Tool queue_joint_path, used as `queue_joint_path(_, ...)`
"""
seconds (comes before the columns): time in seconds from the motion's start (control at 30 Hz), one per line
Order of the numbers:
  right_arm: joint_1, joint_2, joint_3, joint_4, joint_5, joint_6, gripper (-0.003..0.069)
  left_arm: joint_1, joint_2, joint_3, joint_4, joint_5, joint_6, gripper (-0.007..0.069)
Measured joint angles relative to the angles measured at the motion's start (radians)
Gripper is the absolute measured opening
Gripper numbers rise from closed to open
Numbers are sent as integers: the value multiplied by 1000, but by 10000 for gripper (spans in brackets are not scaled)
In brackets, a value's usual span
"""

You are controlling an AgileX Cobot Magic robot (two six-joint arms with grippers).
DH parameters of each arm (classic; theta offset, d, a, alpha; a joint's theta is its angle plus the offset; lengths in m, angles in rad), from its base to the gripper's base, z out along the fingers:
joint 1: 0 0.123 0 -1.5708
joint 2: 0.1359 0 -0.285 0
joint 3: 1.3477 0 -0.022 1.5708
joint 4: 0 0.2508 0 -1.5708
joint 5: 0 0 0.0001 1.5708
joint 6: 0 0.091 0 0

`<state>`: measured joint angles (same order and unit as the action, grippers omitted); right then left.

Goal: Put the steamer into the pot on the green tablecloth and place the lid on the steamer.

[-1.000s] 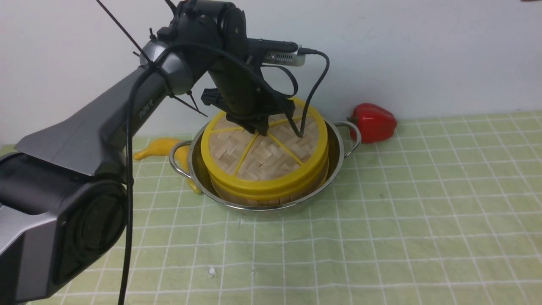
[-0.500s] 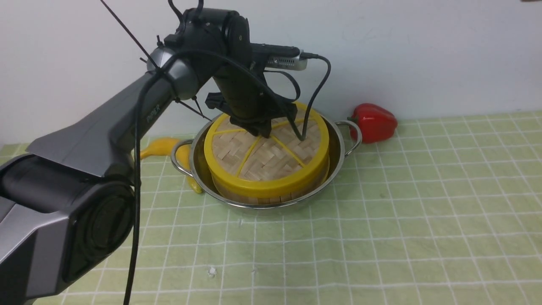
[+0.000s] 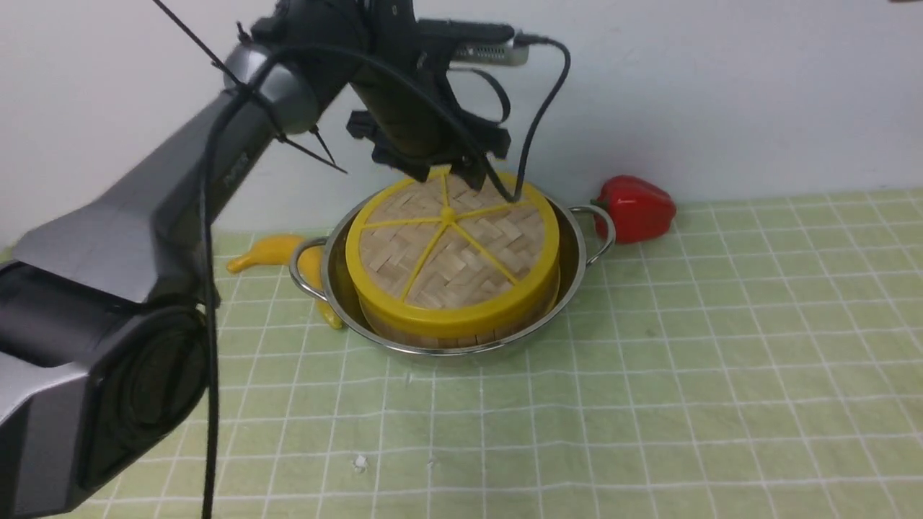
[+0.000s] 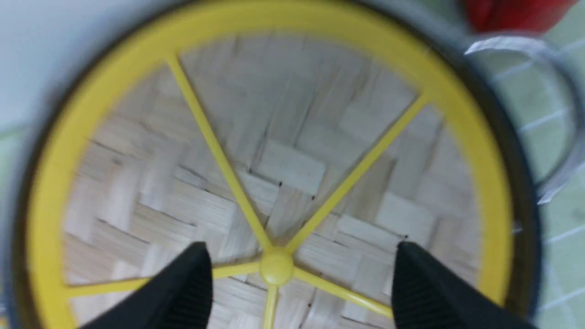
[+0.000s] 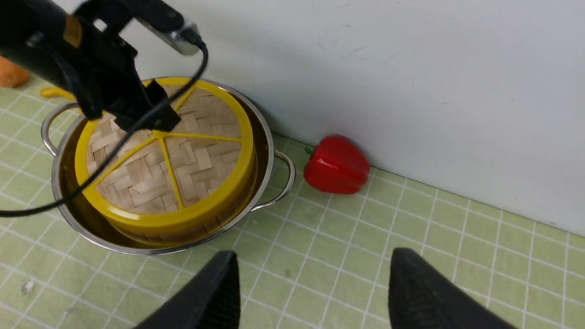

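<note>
The steel pot (image 3: pixel 573 249) stands on the green tablecloth (image 3: pixel 685 360) near the wall. The steamer (image 3: pixel 433 333) sits inside it; only its lower side wall shows. The woven lid (image 3: pixel 451 256) with yellow rim and spokes lies flat on top of the steamer. My left gripper (image 3: pixel 451 176) is open and empty, a little above the lid's far edge; in the left wrist view (image 4: pixel 301 249) its fingers straddle the lid's hub (image 4: pixel 275 268) without touching. My right gripper (image 5: pixel 313 262) is open and empty, above bare cloth in front of the pot (image 5: pixel 269 151).
A red bell pepper (image 3: pixel 634 207) lies by the wall right of the pot, also in the right wrist view (image 5: pixel 337 165). A yellow toy (image 3: pixel 270 252) lies left of the pot. The white wall stands close behind the pot.
My left gripper has let go of the lid's hub and risen almost straight up. The lid stays flat on the steamer.
</note>
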<state>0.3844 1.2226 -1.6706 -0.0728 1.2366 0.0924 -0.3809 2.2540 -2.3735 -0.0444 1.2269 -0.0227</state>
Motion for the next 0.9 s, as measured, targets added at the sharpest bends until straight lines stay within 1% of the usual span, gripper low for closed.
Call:
queue_joint_path(0.07,0,-2,0,-8,0,0,429,0,-47,-5,2,1,0,512)
queue_joint_path(0.1,0,-8,3,-17,-1,0,416,0,-107,-5,3,0,0,496)
queue_joint_path(0.13,0,-15,7,-23,-2,0,400,0,-143,-5,4,0,0,475)
queue_joint_path(0.2,0,-48,27,-31,-4,0,358,0,-225,-7,4,0,0,394)
queue_joint_path(0.23,0,-72,47,-36,-5,-5,332,0,-280,-7,1,0,0,316)
queue_joint_path(0.27,0,-83,56,-38,-5,-6,317,0,-299,-7,-1,0,0,286)
queue_joint_path(0.3,0,-149,101,-54,-5,-9,265,0,-381,-7,-17,0,11,138)
queue_joint_path(0.33,0,-172,119,-61,-6,-11,247,0,-426,-7,-25,0,23,81)
queue_joint_path(0.4,0,-256,196,-83,-7,-11,190,0,-497,-7,-44,0,41,9)
queue_joint_path(0.47,0,-351,292,-102,-36,0,139,0,-591,2,-54,-1,61,-22)
queue_joint_path(0.5,0,-361,313,-104,-41,1,135,0,-600,5,-54,-1,64,-22)
queue_joint_path(0.53,0,-444,391,-112,-97,18,99,0,-673,45,-61,-2,83,-23)
queue_joint_path(0.6,0,-551,523,-112,-182,46,61,0,-764,136,-71,-4,108,-23)
queue_joint_path(0.67,0,-643,635,-108,-257,73,31,0,-846,251,-73,-4,133,-23)
queue_joint_path(0.7,0,-653,648,-108,-264,76,29,0,-855,280,-74,-4,134,-23)
queue_joint_path(0.73,0,-737,746,-102,-320,90,6,0,-932,406,-75,-4,145,-23)
queue_joint_path(0.77,0,-780,806,-94,-351,94,0,0,-965,492,-76,-4,148,-23)
queue_joint_path(0.8,0,-780,817,-92,-357,94,0,0,-981,509,-76,-4,148,-23)
queue_joint_path(0.83,0,-843,907,-71,-397,99,-4,0,-1039,638,-79,-4,149,-23)
queue_joint_path(0.9,0,-903,996,-43,-427,107,-4,0,-1115,813,-95,-5,151,-23)
